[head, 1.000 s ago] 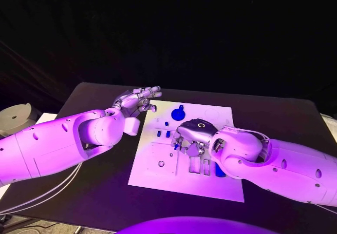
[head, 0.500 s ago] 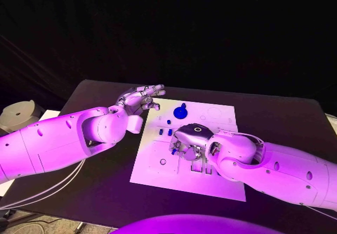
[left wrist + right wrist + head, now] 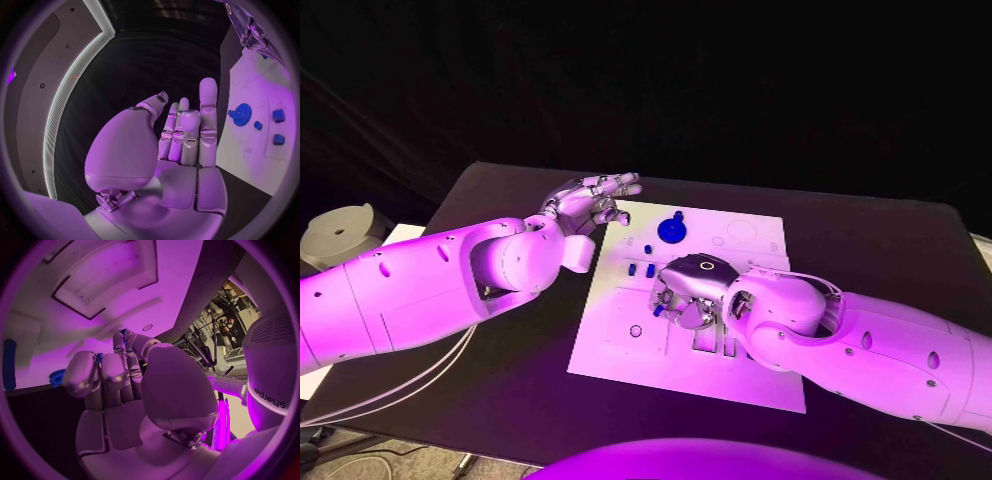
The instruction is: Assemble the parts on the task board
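The left robot hand [image 3: 591,204] hangs over the desk [image 3: 473,230] at the far left corner of the task board [image 3: 625,350], fingers spread and holding nothing. Just beside its fingertips, on the board, sits a round blue gear-like part [image 3: 672,231], with small blue parts [image 3: 638,269] nearer the right robot hand [image 3: 687,296]. That hand hovers palm-down over the board's middle, fingers curled in; whether they pinch a part I cannot tell.

Two bulky, smooth white plastic arms, the left arm [image 3: 416,290] and the right arm [image 3: 877,345], are dotted with small dark screw holes. Each ends in a silver metal jointed hand, the left hand [image 3: 589,203] and the right hand [image 3: 687,300]. Thin pale cables [image 3: 401,385] trail under the left arm.
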You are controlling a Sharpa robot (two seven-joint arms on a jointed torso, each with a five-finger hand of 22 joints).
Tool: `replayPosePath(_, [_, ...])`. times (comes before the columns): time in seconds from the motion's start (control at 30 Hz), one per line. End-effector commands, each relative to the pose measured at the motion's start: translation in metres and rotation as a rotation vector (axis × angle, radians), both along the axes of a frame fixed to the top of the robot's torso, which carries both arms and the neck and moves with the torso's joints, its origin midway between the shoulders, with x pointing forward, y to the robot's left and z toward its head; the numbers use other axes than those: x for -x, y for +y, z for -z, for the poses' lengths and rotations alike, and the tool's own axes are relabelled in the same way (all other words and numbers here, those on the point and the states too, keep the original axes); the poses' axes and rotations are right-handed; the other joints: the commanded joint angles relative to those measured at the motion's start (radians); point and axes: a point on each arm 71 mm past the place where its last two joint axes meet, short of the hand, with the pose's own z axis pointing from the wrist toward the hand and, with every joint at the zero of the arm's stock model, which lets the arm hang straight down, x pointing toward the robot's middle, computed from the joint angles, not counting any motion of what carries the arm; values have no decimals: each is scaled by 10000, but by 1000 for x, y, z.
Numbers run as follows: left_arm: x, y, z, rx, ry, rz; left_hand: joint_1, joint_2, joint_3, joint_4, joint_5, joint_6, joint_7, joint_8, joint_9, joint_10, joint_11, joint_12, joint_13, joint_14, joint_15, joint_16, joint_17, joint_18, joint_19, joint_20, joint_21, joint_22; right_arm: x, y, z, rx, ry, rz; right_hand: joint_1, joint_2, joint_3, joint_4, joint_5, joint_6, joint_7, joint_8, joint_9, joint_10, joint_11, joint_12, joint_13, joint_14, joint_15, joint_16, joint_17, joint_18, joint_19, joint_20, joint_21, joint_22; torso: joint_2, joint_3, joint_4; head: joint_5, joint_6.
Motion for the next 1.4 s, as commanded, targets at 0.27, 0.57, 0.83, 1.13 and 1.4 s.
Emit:
replayPosePath(0.27, [1,-3,-1,63,-110,254,99,-32,-13,-55,37,13,7,36,-12,-63,22,42,-15,-30,-4,29,-10,101,-33,-54,-63,-16,1,3,7,596,233,-116,-113,64,-87,-12,18,-64,74,1,13,-49,-31,-1,-10,214,-22,-3,-73,-111,-96,25,17,-46,6,-2,-7,11,-3])
replayPosePath(0.57, [1,-3,-2,50,-106,260,97,-25,-21,-59,38,8,11,38,-13,-79,26,60,-19,-46,2,24,-47,103,-44,-51,-97,-41,-1,3,8,356,104,125,-515,-236,-398,117,104,-990,337,-68,-205,-952,250,-7,-42,171,245,61,-103,-90,-283,198,-15,-117,0,0,4,-1,-3])
replayPosePath(0.83, [1,-2,-1,34,-80,263,97,-25,-21,-59,38,8,11,38,-13,-79,26,60,-19,-46,2,24,-47,103,-44,-51,-97,-41,-3,2,6,20,-96,288,-599,-358,-560,158,87,-1292,425,-52,-279,-1684,405,14,-42,46,372,-146,-450,-4,-541,348,-276,-480,-2,-1,-1,-9,-5])
replayPosePath(1.13, [1,-2,-1,26,-69,259,93,-22,-23,-57,38,7,12,39,-13,-82,28,63,-20,-48,3,24,-52,103,-44,-50,-100,-42,-1,-10,-2,-768,-368,534,-579,-477,-977,154,73,-1574,507,-40,-308,-2371,514,93,-15,-337,456,-931,-1534,207,-1095,439,-1044,-1490,-8,-4,-4,-34,-1])
replayPosePath(1.4, [1,2,-1,-7,-70,186,83,-16,-29,-51,37,4,16,40,-13,-91,31,71,-22,-54,6,24,-63,103,-47,-48,-107,-47,-1,-47,-23,-956,-668,1191,-486,-402,-1122,158,104,-1457,480,-13,-281,-2141,476,309,8,-250,436,-886,-1535,196,-1036,431,-1010,-1439,-9,7,-29,-120,47])
